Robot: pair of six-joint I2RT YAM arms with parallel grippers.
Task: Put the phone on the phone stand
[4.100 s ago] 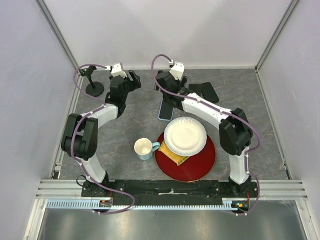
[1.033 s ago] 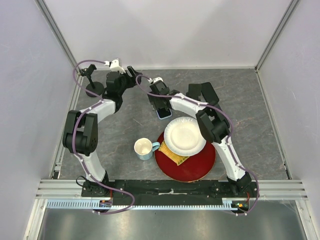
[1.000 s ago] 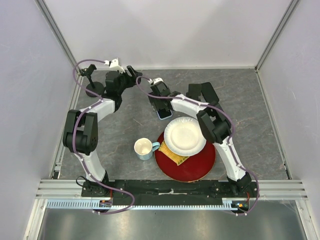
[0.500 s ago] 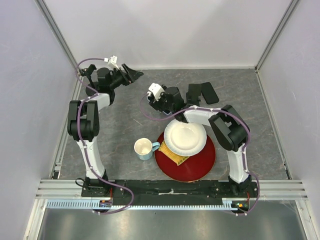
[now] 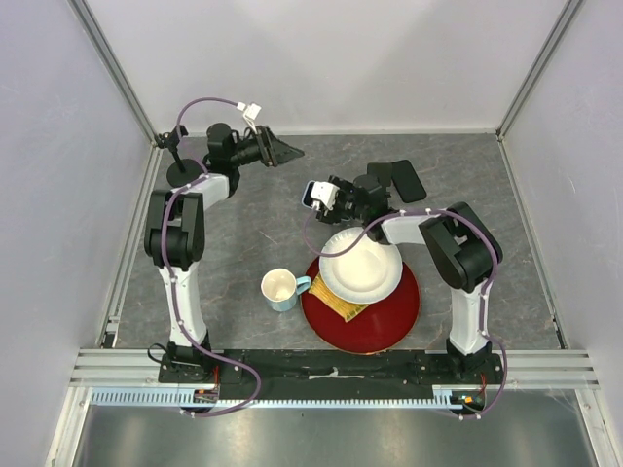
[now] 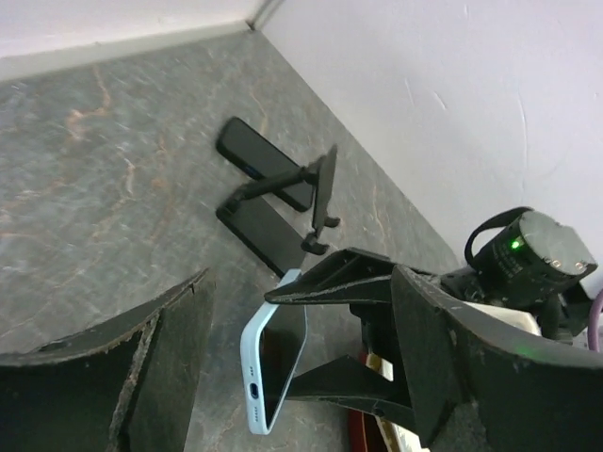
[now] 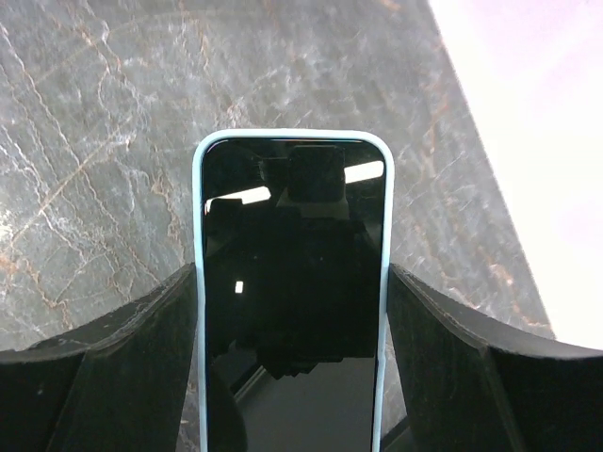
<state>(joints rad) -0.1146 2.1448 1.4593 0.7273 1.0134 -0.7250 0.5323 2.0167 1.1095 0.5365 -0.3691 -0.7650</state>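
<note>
The phone (image 7: 292, 311), dark-screened in a light blue case, is held off the table between my right gripper's fingers (image 7: 113, 377). My right gripper (image 5: 321, 195) is shut on it near the table's middle. The phone also shows edge-on in the left wrist view (image 6: 278, 367). The black folding phone stand (image 5: 397, 177) stands just right of and behind the right gripper. It also shows in the left wrist view (image 6: 283, 184), beyond the phone. My left gripper (image 5: 280, 153) is open and empty. It is raised at the back left and points right toward the phone.
A white paper plate (image 5: 360, 265) lies on a red plate (image 5: 384, 321) in front of the phone, with a yellow packet (image 5: 341, 304) under its edge. A light blue cup (image 5: 280, 289) stands left of them. A black round-base stand (image 5: 180, 167) is at the back left corner.
My right gripper has lifted the phone off the table and turned it nearly upright. My left arm has moved a little to the right, its open gripper now pointing right.
</note>
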